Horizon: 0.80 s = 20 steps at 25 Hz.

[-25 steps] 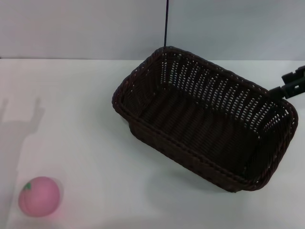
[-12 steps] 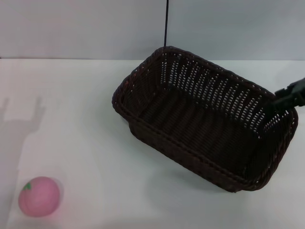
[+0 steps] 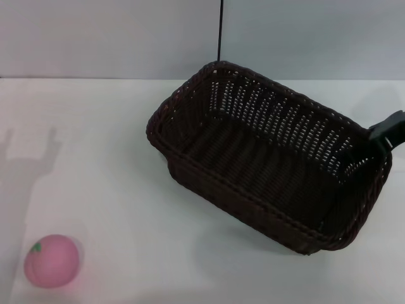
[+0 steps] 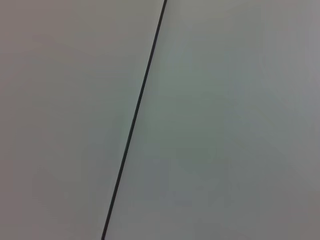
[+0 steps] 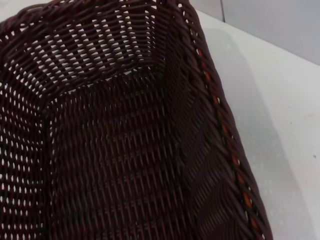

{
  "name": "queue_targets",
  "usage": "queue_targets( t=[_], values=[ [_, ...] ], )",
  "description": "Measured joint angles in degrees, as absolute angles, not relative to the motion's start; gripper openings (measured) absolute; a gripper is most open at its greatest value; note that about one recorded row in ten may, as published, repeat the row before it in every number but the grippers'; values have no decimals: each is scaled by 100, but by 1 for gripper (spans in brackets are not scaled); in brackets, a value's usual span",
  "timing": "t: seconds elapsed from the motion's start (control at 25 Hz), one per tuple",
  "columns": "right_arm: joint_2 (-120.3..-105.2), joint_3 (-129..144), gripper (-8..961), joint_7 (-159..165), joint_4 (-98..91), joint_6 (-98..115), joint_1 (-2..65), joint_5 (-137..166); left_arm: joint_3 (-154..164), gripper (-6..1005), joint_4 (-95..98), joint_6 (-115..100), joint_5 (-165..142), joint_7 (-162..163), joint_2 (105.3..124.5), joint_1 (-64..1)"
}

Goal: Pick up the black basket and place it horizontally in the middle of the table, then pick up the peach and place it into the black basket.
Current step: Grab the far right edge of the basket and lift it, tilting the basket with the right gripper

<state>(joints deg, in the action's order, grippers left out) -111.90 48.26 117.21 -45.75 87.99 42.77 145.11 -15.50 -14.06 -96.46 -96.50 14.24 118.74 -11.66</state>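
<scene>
The black basket [image 3: 266, 164] sits slantwise right of the table's [image 3: 107, 158] middle, open side up, its near side casting a shadow below. My right gripper [image 3: 383, 135] is at the basket's far right rim and is starting to close; only its dark tip shows. The right wrist view looks down into the basket's woven inside [image 5: 125, 150]. The pink peach [image 3: 52, 260] lies on the table at the near left corner, far from the basket. My left gripper is out of view; its wrist view shows only the wall.
A grey wall with a thin black vertical seam [image 3: 220, 31] stands behind the table. An arm's shadow [image 3: 28, 155] falls on the left of the table. White tabletop [image 5: 280, 100] shows beside the basket's rim.
The right gripper has come down onto the basket's right rim, and the basket has shifted slightly to the left. The peach has not moved.
</scene>
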Motion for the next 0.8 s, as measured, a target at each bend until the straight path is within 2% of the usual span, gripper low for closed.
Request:
queue_targets(
  t=[0.12, 0.56, 0.64, 0.8],
  values=[
    [-11198, 4829, 733, 11703, -4575, 8795, 4276, 14511, -1548, 859, -1406, -9639, -9650, 1424, 11874, -1169],
    [-11198, 4831, 286, 11691, -4582, 8817, 4255, 14484, -1542, 860, -1394, -9572, -9645, 1424, 11874, -1169],
    [-11203, 4794, 232, 11689, -4582, 8821, 4234, 14471, -1548, 860, -1395, -9549, -9648, 1424, 11874, -1169],
    [-11206, 4728, 229, 11678, -4612, 8847, 4194, 14417, -1553, 859, -1397, -9544, -9650, 1424, 11874, -1169]
  ],
)
